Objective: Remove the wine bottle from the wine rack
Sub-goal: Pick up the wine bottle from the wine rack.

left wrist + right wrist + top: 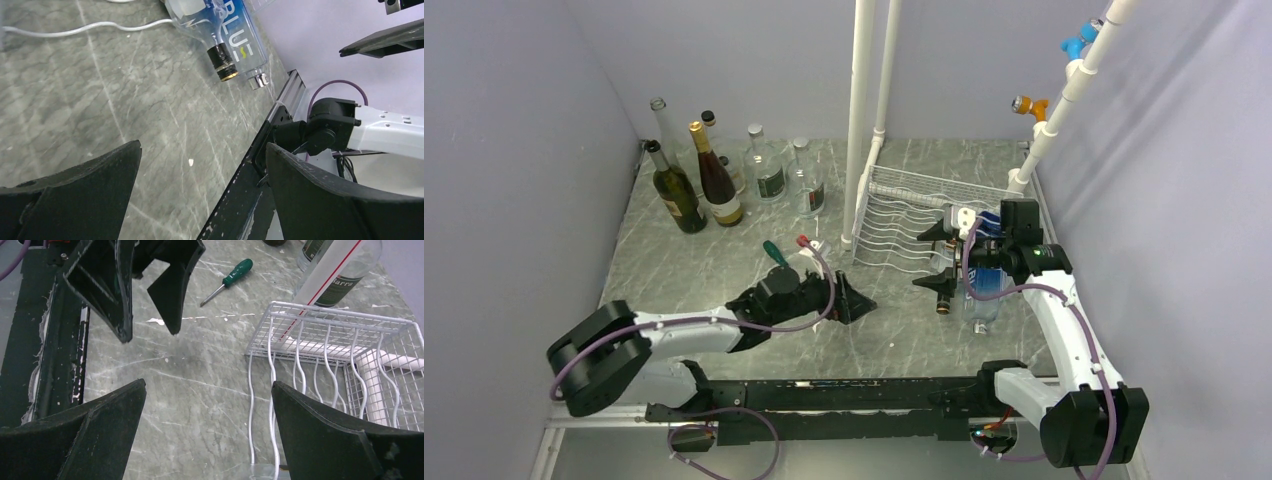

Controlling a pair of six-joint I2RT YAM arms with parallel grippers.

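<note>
Approach step, nothing gripped: right hand wide over the wine rack, left hand wide and idle, wine bottle lying at the rack's near edge; next, right hand probably drops and closes on it.

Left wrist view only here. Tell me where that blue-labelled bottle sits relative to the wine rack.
Observer: The blue-labelled bottle lies at the wine rack's right end, with its neck poking past the near edge.
Operator: Give me the right gripper's position.
Observer: The right gripper hangs open just left of that bottle, over the rack's front wires.
Operator: Now report what's near my own gripper.
Observer: A green-handled screwdriver lies on the table near the open left gripper, on its far side.
</note>
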